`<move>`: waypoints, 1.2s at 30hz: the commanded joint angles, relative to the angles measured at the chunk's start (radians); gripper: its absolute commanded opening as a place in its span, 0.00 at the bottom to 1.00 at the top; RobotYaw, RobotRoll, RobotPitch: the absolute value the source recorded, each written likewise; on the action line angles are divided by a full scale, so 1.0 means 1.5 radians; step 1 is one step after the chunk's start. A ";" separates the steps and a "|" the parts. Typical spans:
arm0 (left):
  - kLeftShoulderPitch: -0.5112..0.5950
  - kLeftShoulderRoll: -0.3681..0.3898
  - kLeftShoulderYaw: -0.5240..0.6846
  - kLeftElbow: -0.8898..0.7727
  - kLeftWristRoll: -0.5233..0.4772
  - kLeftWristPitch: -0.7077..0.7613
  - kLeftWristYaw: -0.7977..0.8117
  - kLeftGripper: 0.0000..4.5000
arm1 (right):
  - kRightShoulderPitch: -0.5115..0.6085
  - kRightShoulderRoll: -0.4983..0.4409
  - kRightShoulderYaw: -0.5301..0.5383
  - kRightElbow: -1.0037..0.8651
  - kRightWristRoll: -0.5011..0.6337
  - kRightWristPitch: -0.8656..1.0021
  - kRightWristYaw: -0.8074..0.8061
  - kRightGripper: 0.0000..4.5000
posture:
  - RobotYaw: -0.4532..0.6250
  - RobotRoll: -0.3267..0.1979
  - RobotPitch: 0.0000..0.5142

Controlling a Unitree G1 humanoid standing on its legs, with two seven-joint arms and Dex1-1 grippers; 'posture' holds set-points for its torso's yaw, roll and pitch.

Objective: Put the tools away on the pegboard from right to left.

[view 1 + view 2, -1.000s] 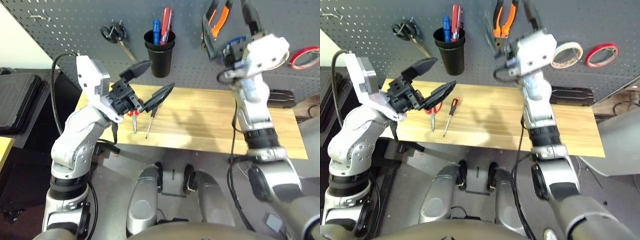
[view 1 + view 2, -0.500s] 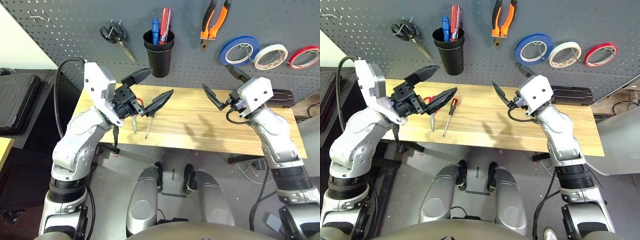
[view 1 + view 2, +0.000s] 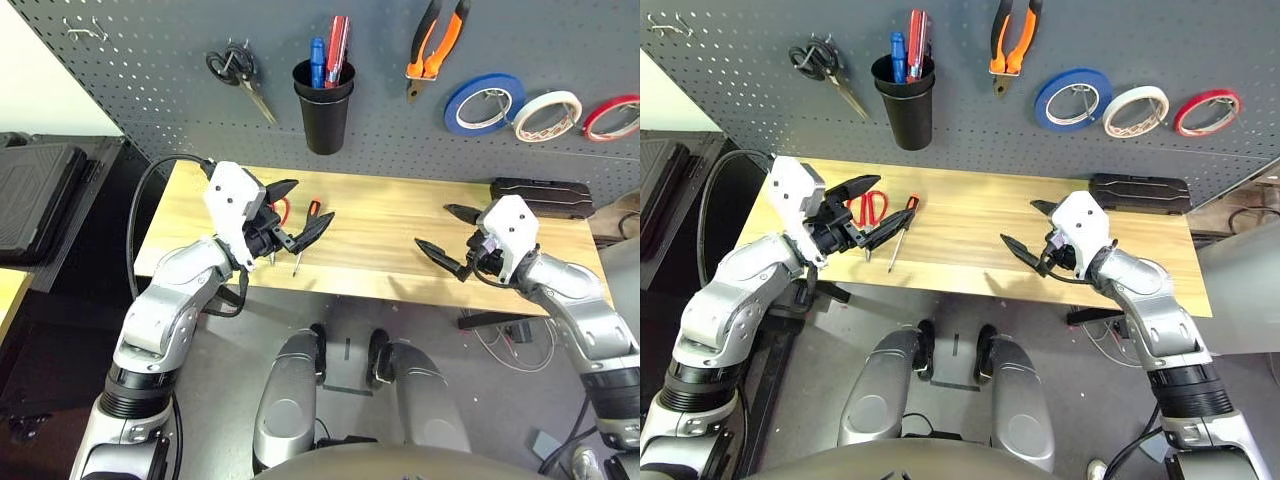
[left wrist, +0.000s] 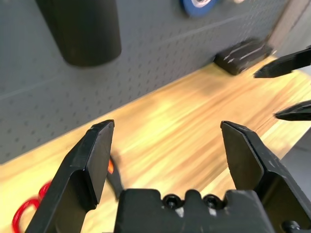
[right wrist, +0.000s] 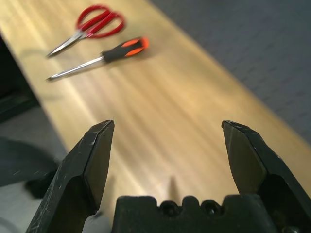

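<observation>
- On the pegboard, at twelve o'clock, the pliers and cream-white tape roll hang on hooks.
- On the counter, at nine o'clock, the screwdriver and red-handled scissors lie side by side.
- Left end effector hovers over them, fingers wide, empty.
- Right end effector, at three o'clock, wide, empty.

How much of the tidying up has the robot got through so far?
About halfway. The cream-white tape roll and the pliers hang on the pegboard. Nothing is in hand: the left gripper and right gripper are open and empty. The screwdriver and red-handled scissors lie on the table.
</observation>
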 commanded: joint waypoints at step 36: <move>-0.285 -0.207 -0.058 0.545 0.193 0.173 0.189 1.00 | 0.048 0.021 0.119 -0.007 -0.095 0.056 -0.015 0.98 | 0.57 0.62 0.68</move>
